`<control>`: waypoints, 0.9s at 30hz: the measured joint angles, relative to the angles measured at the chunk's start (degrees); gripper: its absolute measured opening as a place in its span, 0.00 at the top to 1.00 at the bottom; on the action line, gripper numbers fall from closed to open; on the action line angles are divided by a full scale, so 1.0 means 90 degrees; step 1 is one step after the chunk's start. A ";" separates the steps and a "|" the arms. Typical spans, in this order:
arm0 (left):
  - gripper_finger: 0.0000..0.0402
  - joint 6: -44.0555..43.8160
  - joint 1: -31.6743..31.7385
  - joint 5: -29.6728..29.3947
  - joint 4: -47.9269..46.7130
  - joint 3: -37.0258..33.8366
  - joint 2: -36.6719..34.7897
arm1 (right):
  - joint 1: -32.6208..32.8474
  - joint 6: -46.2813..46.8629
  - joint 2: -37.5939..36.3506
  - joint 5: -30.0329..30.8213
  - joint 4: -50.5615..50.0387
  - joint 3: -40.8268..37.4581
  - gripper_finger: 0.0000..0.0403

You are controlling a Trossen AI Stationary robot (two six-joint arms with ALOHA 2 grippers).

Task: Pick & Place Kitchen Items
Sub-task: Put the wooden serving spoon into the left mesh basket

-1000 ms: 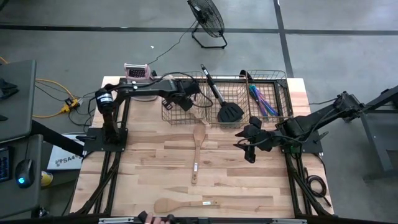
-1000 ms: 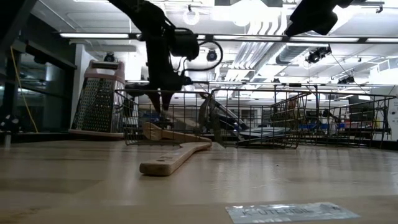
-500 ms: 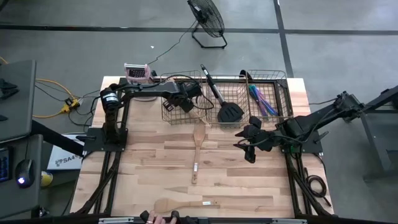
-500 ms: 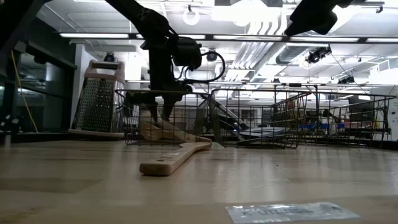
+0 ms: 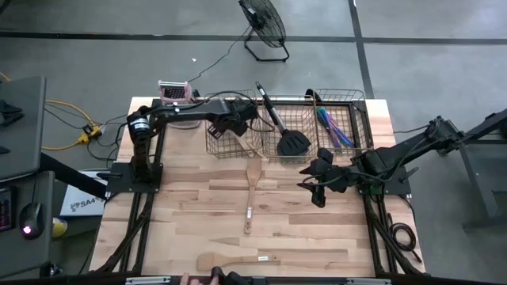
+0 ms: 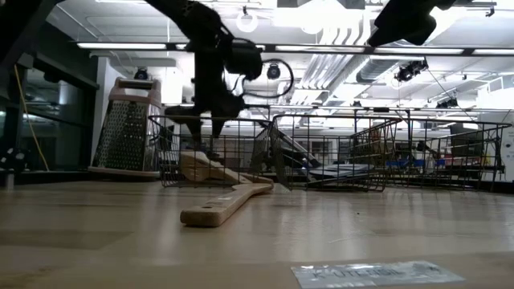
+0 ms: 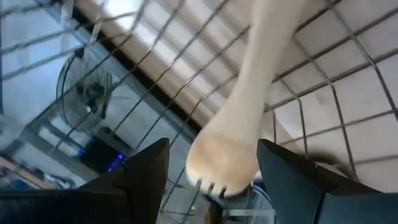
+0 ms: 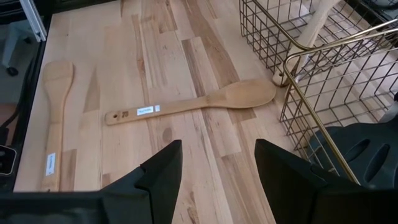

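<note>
At the far left of the counter (image 5: pixel 198 206) the box grater (image 5: pixel 176 93) stands out of play, so we leave it alone. Just to its right our left pincer (image 5: pixel 231 127) hangs over the left wire basket (image 5: pixel 212 147), its fingers (image 7: pixel 146 180) spread wide and gripping nothing. A slotted wooden spatula (image 7: pixel 239 134) lies between them against the mesh, resting in that basket. We judge the step in hand to be the release into the basket, and doing it well means keeping the fingers wide and lifting straight up, so that neither fingertip catches the spatula's head or hooks a wire and drags the basket.

Further right, the wooden spoon (image 5: pixel 252 192) lies flat near the middle of the counter, its bowl just beside the basket's front edge. Nearer the front edge lies a second wooden spatula (image 5: pixel 230 260). Both are yet to be placed, so the task looks well short of done. A dark shape shows at the very front edge beside that spatula, and we cannot tell what it is.

In the middle basket (image 5: pixel 305 99) a black spatula (image 5: pixel 287 134) leans on the wires. The right basket (image 5: pixel 352 119) holds the iridescent cutlery (image 5: pixel 331 127). Our right pincer (image 5: pixel 317 186) hovers above bare counter, in front of the baskets on the right, fingers (image 8: pixel 158 180) parted and empty. We would send it to the spoon only once the left arm is clear.
</note>
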 joint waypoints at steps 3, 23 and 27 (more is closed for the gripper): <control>0.41 -0.0558 -0.0002 -0.0024 -0.0431 0.0401 -0.0010 | 0.0000 0.0039 0.0000 0.0000 -0.0002 0.0000 0.52; 0.40 -0.6953 -0.1466 0.0372 -0.4074 0.3112 -0.0610 | 0.0000 0.0225 0.0000 -0.0045 -0.0076 0.0000 0.52; 0.40 -0.8741 -0.2091 0.0626 -0.4104 0.2897 -0.0987 | 0.0046 0.0382 0.0000 -0.0077 -0.0186 0.0000 0.52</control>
